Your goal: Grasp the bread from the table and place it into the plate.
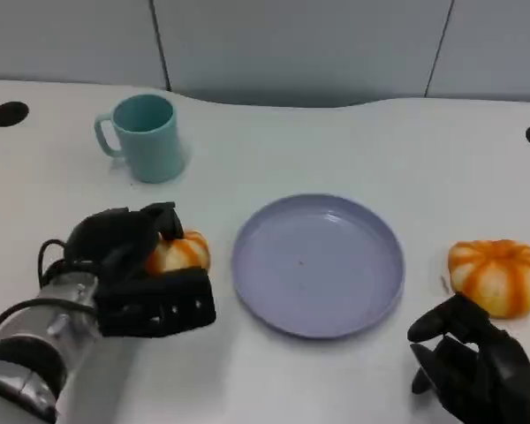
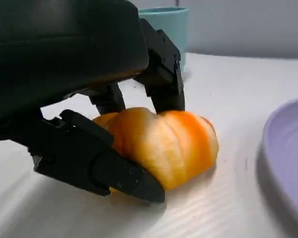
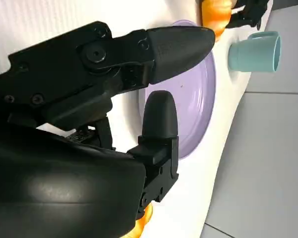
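Note:
A small orange-and-white bread roll (image 1: pixel 181 253) (image 2: pixel 164 146) lies on the white table, just left of the lilac plate (image 1: pixel 318 265) (image 2: pixel 288 153) (image 3: pixel 201 99). My left hand (image 1: pixel 137 274) (image 2: pixel 89 99) grips it, fingers behind the roll and the thumb against its near side. The roll still touches the table. My right hand (image 1: pixel 473 362) (image 3: pixel 114 99) rests at the lower right of the head view, fingers apart and holding nothing. It lies just in front of a second, larger roll (image 1: pixel 499 274) (image 3: pixel 141 220).
A teal mug (image 1: pixel 146 137) (image 2: pixel 164 17) (image 3: pixel 253 52) stands behind my left hand toward the back of the table. Black round holes (image 1: pixel 9 113) sit near the far corners. The plate holds nothing.

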Tool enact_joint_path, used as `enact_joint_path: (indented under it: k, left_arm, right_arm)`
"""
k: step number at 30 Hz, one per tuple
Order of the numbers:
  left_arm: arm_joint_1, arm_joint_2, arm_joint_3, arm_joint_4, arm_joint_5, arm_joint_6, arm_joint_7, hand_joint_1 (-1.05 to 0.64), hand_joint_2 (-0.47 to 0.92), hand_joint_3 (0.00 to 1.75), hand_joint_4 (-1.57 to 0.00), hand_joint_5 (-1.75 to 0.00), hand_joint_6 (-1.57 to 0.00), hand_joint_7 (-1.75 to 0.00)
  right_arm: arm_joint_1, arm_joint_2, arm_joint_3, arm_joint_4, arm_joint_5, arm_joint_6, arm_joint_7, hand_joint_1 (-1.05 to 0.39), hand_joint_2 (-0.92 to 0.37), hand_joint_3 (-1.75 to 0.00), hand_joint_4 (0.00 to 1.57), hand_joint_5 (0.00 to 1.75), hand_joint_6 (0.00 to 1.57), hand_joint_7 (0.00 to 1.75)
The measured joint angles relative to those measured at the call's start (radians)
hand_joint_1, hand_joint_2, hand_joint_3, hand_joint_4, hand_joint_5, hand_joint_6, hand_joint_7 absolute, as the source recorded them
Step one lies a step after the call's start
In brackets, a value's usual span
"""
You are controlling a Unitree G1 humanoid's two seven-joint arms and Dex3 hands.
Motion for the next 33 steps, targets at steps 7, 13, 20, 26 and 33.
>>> enact_joint_path:
  k: [7, 13, 20, 26, 33]
  left_arm:
    - [0.033, 0.011, 0.082, -0.034, -0.110, -0.091, -0.030, -0.07, 0.89, 0.10, -0.74, -1.75, -0.51, -1.75]
    - [0.039, 0.028, 0.151, -0.123, -0.182, -0.170, -0.033, -0.02, 0.86, 0.07, -0.81, -1.75, -0.56, -1.75]
    - [0.025, 0.035, 0.162, -0.222, -0.195, -0.259, -0.099, -0.02, 0.84, 0.07, -0.88, -1.75, -0.62, -1.75]
    - [-0.008, -0.023, 0.104, -0.303, -0.178, -0.312, -0.150, -0.03, 0.85, 0.07, -0.90, -1.75, -0.61, -1.75]
    - [-0.057, -0.106, 0.026, -0.303, -0.123, -0.311, -0.226, -0.04, 0.82, 0.07, -0.92, -1.75, -0.65, -1.75]
  right_arm:
    - [-0.008, 0.000, -0.001, 0.004, 0.000, 0.000, 0.001, -0.25, -0.92, -0.34, 0.55, 1.75, 0.34, 1.75]
    - [-0.022, 0.001, -0.001, 0.012, 0.001, 0.003, 0.000, -0.25, -0.92, -0.34, 0.55, 1.75, 0.34, 1.75]
    - [-0.037, 0.002, -0.002, 0.034, 0.004, 0.002, 0.005, -0.28, -0.92, -0.34, 0.55, 1.75, 0.34, 1.75]
    - [-0.038, 0.003, -0.002, 0.035, 0.005, 0.003, 0.009, -0.28, -0.92, -0.33, 0.58, 1.75, 0.35, 1.75]
    - [-0.041, 0.003, -0.002, 0.048, 0.004, 0.003, 0.012, -0.28, -0.92, -0.33, 0.54, 1.75, 0.34, 1.75]
